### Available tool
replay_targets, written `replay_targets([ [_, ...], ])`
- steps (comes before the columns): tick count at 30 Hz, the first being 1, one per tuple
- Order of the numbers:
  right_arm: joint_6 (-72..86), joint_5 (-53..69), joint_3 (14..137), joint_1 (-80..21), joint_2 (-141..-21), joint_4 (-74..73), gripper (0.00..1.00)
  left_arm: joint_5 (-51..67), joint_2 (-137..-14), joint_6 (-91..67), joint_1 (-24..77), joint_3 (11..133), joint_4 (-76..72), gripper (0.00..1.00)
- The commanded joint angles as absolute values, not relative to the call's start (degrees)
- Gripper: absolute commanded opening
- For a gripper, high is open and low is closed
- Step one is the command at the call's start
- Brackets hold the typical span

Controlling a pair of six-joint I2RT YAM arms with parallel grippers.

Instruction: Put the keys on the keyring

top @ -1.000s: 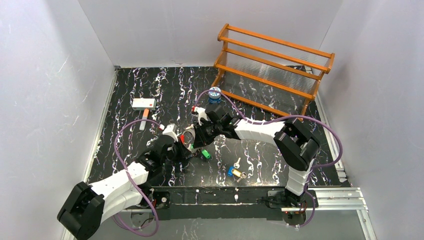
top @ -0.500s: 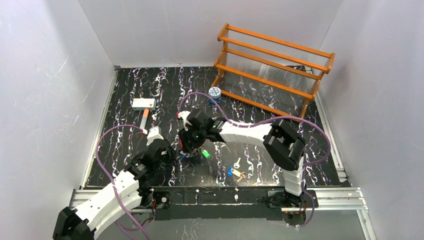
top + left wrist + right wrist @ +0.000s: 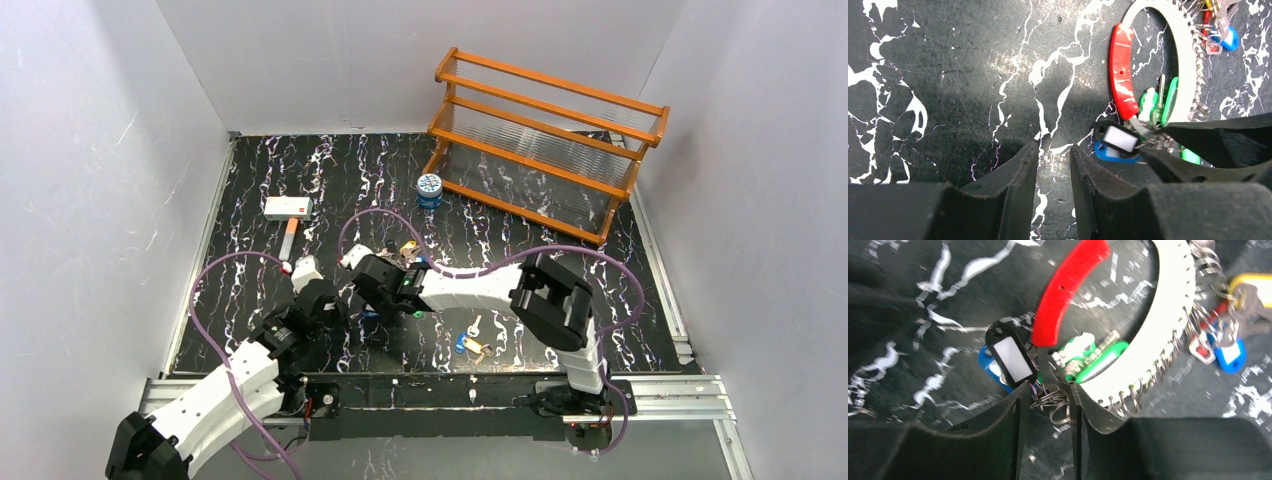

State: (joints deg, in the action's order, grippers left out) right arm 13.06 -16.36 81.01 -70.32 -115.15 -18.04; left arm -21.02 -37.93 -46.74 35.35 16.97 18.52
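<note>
Since half a second ago, a slide left and lower in the top view for the right gripper (image 3: 1048, 391), its forearm stretched flatter over the black, white-veined tabletop (image 3: 290, 160) and the round blue-and-white tin (image 3: 429, 187) uncovered in full. No shift in that span for the left gripper (image 3: 1053, 149), parked lower left of centre; a full second back, up against the other at mid-table.

Pads of the left gripper drawn to a narrow slot, nothing between them, the bunch just right of the tips in that wrist view. On the right, fingers part open and still closing over the keys (image 3: 1052, 402): thin steel split rings and a flat silver shank in the gap. Beside them, a black plastic tag (image 3: 1009, 357) with a white paper window, over a rounded blue tag (image 3: 986, 365), and a glossy green key head (image 3: 1100, 361).

Filling the upper right of the right wrist view, the keyring (image 3: 1168, 325): a broad, flat, matte white hoop edged with a row of small wire loops, its left side a curved red plastic arc (image 3: 1068, 285). Hanging off those loops at the far right, yellow, red and blue tags (image 3: 1232, 354).

Well apart, lower right of centre in the top view, loose keys (image 3: 470, 342) in blue, gold and plain silver. Upper right, an orange wooden rack (image 3: 548, 130); upper left, a white box with an orange-and-grey tool beside it
</note>
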Motion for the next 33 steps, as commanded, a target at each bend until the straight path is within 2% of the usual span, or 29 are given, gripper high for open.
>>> replay_targets([
  [1,12.0,-23.4,76.9,-69.7,-108.5,-18.1,0.41,-23.3,-38.4,-47.2,35.3,18.6,19.5,0.29],
  [7,12.2,-19.8,71.7,-66.1,-103.9,-15.6,0.34,-22.6,-40.3,-47.0,35.4,18.3,17.3,0.30],
  [16,15.1,-1.3,63.8,-54.0,-98.1,-8.9,0.35,-20.5,-44.6,-44.7,35.3,19.7,13.7,0.31],
  [18,16.0,5.2,62.8,-52.0,-97.9,-6.9,0.42,-19.4,-45.6,-44.4,35.3,19.6,12.3,0.34],
  [21,17.9,12.4,63.1,-49.7,-99.4,-4.8,0.56,-15.4,-47.4,-43.1,35.3,18.8,8.0,0.45],
  [22,18.5,14.3,63.5,-49.1,-100.4,-4.2,0.59,-14.1,-48.2,-42.9,35.3,18.5,6.3,0.49],
  [25,19.9,18.1,66.0,-47.9,-104.1,-4.1,0.60,-8.3,-51.4,-42.3,35.4,17.9,0.5,0.49],
  [28,20.5,20.2,69.8,-47.5,-108.9,-5.7,0.58,-2.9,-55.7,-43.1,35.4,16.6,-7.7,0.48],
  [33,20.3,23.1,74.9,-47.5,-115.1,-7.2,0.42,4.7,-65.6,-45.7,36.1,14.5,-20.0,0.38],
])
